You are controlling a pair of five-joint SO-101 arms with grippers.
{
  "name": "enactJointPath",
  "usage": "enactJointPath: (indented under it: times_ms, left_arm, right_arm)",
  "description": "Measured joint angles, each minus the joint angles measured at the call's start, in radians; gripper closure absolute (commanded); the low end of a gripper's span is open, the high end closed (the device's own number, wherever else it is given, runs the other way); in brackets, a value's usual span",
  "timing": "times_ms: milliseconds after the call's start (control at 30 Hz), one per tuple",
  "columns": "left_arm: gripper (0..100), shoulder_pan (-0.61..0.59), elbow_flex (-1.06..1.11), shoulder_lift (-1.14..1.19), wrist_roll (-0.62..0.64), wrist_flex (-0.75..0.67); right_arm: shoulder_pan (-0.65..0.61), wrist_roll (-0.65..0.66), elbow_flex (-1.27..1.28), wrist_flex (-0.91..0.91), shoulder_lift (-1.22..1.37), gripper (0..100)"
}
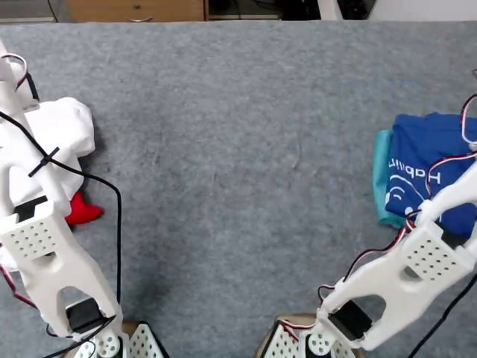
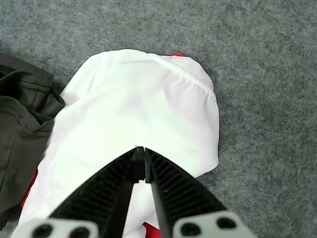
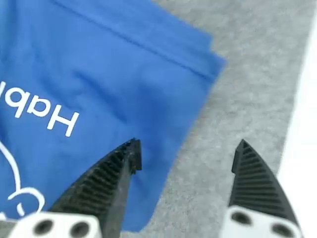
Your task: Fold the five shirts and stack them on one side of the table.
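Left gripper (image 2: 140, 152) closed over white shirt (image 2: 148, 99), not touching it, right gripper (image 3: 188, 146) wide open over blue shirt (image 3: 74, 64)

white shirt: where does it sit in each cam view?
High: white shirt at the table's left edge, partly behind the left arm.
Left wrist: just past the left gripper, dark shirt beside it.
Right wrist: blue shirt on grey table cover.
Shared landmark: grey table cover; red shirt under the white one.

white shirt (image 2: 148, 99), blue shirt (image 3: 99, 64) w/ white print, red shirt (image 1: 83, 212), grey table (image 1: 238, 149)
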Motion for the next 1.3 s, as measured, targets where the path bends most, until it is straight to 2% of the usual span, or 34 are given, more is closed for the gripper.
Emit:
enactJointPath:
  times_ms: [133,200,300,333,400,500,733,1033,1300]
  left_arm:
    - [98,0.000,0.000,0.000,0.000,0.000]
    - [98,0.000,0.000,0.000,0.000,0.000]
    - [98,0.000,0.000,0.000,0.000,0.000]
    - [98,0.000,0.000,0.000,0.000,0.000]
    - [98,0.000,0.000,0.000,0.000,0.000]
    - [98,0.000,0.000,0.000,0.000,0.000]
    - [98,0.000,0.000,0.000,0.000,0.000]
    - [98,0.000,0.000,0.000,0.000,0.000]
    - [98,-0.002,0.074,0.000,0.000,0.000]
  right_arm:
    - [-0.038,0.000,0.000,0.110,-0.064,73.3]
    - [-0.078,0.000,0.000,0.183,-0.078,81.3]
    - [-0.141,-0.041,0.000,0.261,-0.080,98.4]
    - [-0.158,-0.063,0.000,0.279,-0.080,99.8]
    - [-0.180,-0.097,0.000,0.316,-0.080,97.7]
    - [-0.195,-0.138,0.000,0.374,-0.064,99.6]
    - [-0.190,-0.221,0.028,0.387,-0.060,99.7]
    - [-0.147,-0.230,0.368,0.381,-0.060,99.7]
    - [-0.132,-0.232,0.640,0.262,-0.060,99.7]
